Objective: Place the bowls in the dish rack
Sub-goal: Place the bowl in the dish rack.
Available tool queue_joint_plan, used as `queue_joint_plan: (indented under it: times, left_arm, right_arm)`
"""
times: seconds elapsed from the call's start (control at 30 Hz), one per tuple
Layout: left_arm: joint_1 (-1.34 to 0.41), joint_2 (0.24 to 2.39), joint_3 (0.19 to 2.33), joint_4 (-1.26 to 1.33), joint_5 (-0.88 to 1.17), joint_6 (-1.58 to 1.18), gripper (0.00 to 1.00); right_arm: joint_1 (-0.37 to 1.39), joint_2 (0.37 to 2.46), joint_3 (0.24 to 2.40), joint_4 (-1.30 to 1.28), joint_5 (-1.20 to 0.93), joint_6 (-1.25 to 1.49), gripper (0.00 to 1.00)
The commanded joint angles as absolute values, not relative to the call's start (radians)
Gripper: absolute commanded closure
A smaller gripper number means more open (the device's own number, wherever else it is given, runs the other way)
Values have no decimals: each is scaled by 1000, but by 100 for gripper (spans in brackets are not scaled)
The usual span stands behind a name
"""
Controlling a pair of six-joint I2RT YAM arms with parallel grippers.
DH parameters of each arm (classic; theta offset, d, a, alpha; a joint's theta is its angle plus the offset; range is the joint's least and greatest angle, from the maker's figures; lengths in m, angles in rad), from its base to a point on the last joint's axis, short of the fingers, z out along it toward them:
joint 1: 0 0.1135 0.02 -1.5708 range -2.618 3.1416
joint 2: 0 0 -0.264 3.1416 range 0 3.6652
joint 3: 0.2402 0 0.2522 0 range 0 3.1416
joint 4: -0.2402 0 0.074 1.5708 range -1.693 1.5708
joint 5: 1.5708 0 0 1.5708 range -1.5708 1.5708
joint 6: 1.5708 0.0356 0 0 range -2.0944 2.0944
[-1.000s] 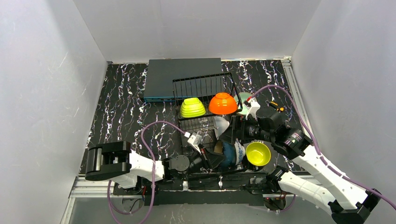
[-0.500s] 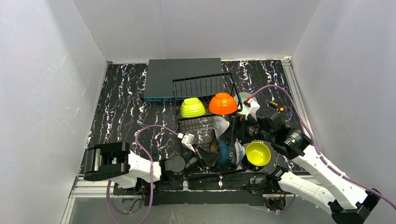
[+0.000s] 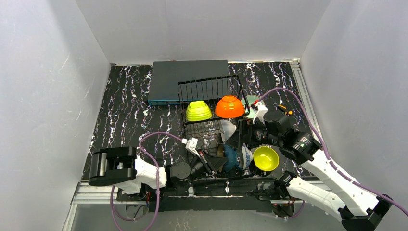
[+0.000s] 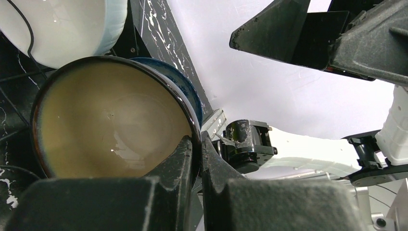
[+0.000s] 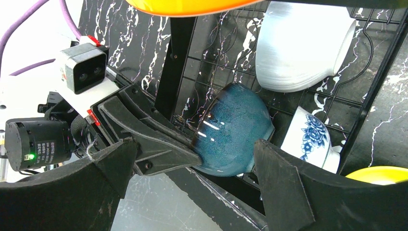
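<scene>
The black wire dish rack [image 3: 207, 89] holds a lime green bowl [image 3: 198, 111] and an orange bowl [image 3: 229, 107] on its back tier. A white bowl [image 3: 228, 129] sits lower in it. At its near end my left gripper [image 3: 220, 161] is shut on the rim of a teal bowl [image 3: 234, 158] with a beige inside [image 4: 113, 127], tipped on its side. One finger [image 4: 178, 159] is inside the rim, the other outside. My right gripper [image 5: 196, 144] hangs open above the teal bowl [image 5: 231, 130], apart from it. A blue-white patterned bowl [image 5: 310, 139] leans beside it. A yellow bowl [image 3: 265, 158] sits right of the rack.
A flat dark grey box [image 3: 187, 79] lies behind the rack. A mint bowl [image 3: 251, 103] shows partly behind the orange one. A small orange-and-black tool [image 3: 285, 109] lies at the right. The right arm's links [image 3: 308, 149] cross the near right corner.
My left gripper has drawn slightly left and back with the teal bowl still in it. The right arm has not moved.
</scene>
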State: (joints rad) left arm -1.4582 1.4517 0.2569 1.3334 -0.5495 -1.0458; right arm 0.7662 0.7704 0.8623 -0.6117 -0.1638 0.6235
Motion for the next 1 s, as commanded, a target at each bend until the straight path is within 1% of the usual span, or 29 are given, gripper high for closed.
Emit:
queue_joint_plan:
  times: [0.0,0.43,0.7,0.97]
  left_arm:
    - [-1469,1467,290,1416,-575,-1082,100]
    - [-1481,1472,255,1419,-619,-1161,100]
    - [-1488,1470,190,1420,-657,-1288,100]
    - [-1489,1446,129,1420,-674,-1343,100]
  right_arm:
    - [762,767,875,-594,-173,609,1]
    - [762,765,868,-581,-185,608,1]
    - [762,764,867,-576,-190,606,1]
    - [763,765,865,-568,-194,606,1]
